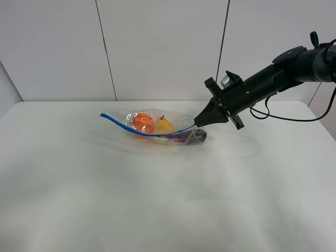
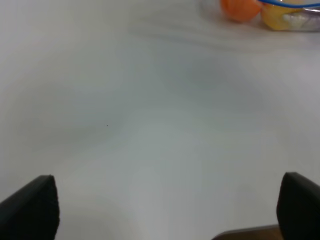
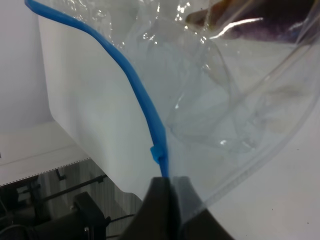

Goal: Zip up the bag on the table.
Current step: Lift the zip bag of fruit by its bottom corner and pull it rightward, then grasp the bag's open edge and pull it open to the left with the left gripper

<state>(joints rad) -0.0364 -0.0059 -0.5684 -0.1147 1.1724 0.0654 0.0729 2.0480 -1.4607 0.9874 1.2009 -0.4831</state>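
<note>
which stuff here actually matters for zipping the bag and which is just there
For the job:
- bag with its blue zipper strip
- right pincer, shut on the strip's end
- table under the bag

Just there:
- orange fruit, yellow pear and dark item, all inside the bag
- left pincer, open above the table, apart from the bag

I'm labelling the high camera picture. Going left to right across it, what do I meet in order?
Free end of the blue zipper strip → orange fruit → yellow pear → right gripper, pinching the strip's other end. The dark item overlaps the gripper tip, so it is left out.
</note>
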